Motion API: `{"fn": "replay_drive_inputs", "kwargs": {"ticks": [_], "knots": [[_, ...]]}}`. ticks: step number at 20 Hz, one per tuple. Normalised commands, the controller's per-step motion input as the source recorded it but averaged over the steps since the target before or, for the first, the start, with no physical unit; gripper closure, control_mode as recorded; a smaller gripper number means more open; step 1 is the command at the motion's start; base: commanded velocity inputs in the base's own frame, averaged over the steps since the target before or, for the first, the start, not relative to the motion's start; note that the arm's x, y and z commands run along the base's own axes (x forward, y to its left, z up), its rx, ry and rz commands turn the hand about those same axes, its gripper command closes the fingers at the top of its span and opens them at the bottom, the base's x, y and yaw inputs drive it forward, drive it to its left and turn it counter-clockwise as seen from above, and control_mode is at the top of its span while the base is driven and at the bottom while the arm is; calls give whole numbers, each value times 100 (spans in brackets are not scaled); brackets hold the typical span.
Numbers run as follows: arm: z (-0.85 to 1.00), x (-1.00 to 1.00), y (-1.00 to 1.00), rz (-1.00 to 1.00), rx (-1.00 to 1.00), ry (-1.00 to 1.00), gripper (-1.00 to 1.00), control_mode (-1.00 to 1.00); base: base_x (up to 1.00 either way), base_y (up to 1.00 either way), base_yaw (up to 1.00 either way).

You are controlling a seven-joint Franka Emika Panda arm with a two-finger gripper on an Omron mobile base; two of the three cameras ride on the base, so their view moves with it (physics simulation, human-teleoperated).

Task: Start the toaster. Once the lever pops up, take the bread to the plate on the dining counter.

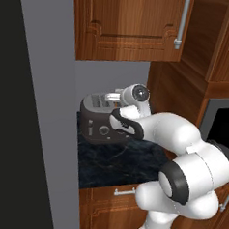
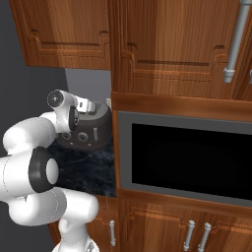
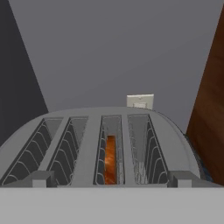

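Observation:
The dark grey toaster [image 1: 98, 126] [image 2: 91, 134] stands at the back of a small dark-topped counter [image 1: 118, 160], against the grey wall. My gripper [image 1: 109, 96] [image 2: 90, 106] hovers just over its front top edge, open, with nothing between its fingers. In the hand view I look along the toaster's silver top [image 3: 89, 140] and its four slots. The bread [image 3: 110, 159] sits sunk in the third slot from the left, showing as an orange-brown edge. My two grey fingertips show at the near edge. The plate and the dining counter are out of view.
Wooden upper cabinets [image 1: 132, 25] hang above the toaster. A wood panel [image 1: 171, 96] closes in its right side, with a built-in oven [image 2: 187, 160] beyond. A dark grey wall [image 1: 33, 130] stands on the left. A white wall outlet [image 3: 140, 101] sits behind the toaster.

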Motion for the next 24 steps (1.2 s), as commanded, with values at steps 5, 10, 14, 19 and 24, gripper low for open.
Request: {"fn": "replay_drive_inputs", "kwargs": {"ticks": [5,10,14,19,24], "knots": [[0,0,0,0,0,0,-100,-100,0,0,0],[0,0,0,0,0,0,-100,-100,0,0,0],[0,0,0,0,0,0,-100,-100,0,0,0],[0,0,0,0,0,0,-100,-100,0,0,0],[0,0,0,0,0,0,-100,-100,0,0,0]]}}
